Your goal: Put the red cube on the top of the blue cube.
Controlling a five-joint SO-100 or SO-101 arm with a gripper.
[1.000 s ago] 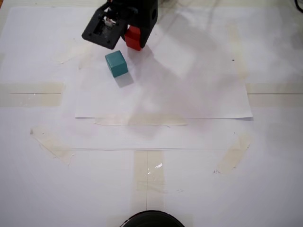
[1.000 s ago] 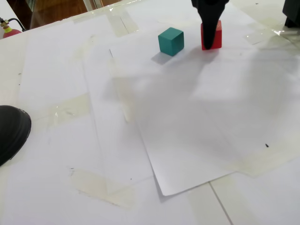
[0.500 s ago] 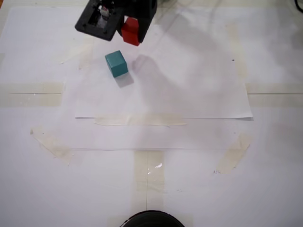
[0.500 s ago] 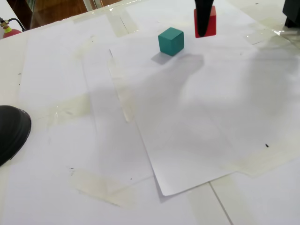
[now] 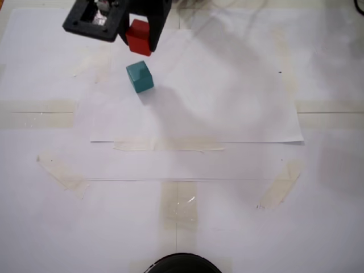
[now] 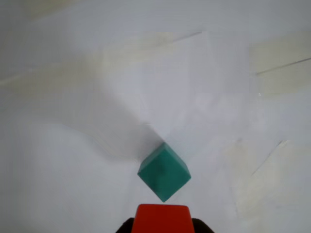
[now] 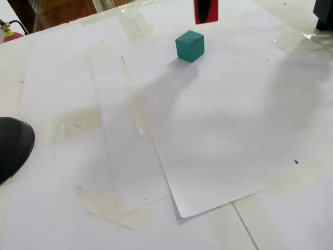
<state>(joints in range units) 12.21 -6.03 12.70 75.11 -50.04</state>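
Gripping red cube (image 5: pixel 139 37) (matte, seemingly plain).

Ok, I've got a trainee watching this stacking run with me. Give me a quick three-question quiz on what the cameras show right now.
1. True or false: the red cube already rests on the teal cube.
2. What holds the red cube? A) the gripper B) the white paper sheet C) nothing, it sits on the table
3. Fill in: in the wrist view the teal cube sits with one ___ pointing toward the camera.

Key:
1. False. The red cube is held up in the air, clear of the teal one.
2. A
3. Corner
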